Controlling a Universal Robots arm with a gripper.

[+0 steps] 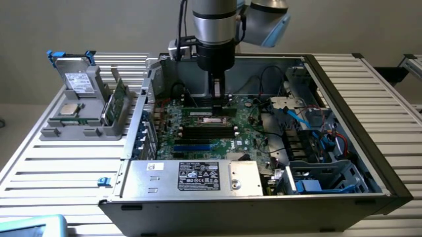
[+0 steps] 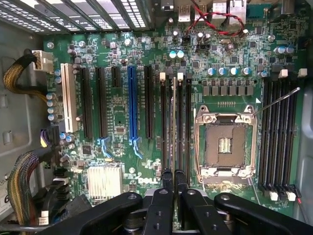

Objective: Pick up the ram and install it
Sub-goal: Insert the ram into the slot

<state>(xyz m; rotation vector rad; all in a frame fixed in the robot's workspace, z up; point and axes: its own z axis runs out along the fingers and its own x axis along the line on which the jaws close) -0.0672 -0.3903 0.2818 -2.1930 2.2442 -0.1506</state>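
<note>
Black two-fingered gripper (image 2: 173, 174) was pinched nearly shut on thin ram stick (image 2: 174, 122), stick stood edge-on among black memory slots (image 2: 188, 122), just beside silver processor socket (image 2: 225, 147), green motherboard (image 2: 117, 112).

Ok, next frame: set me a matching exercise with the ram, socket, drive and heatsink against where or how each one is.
1 ram
2 socket
3 drive
4 heatsink

A square, no chip in it
B in the grey rack
C silver and finned
D edge-on between the fingers

Pairs: 1-D, 2-A, 3-B, 4-C
</note>
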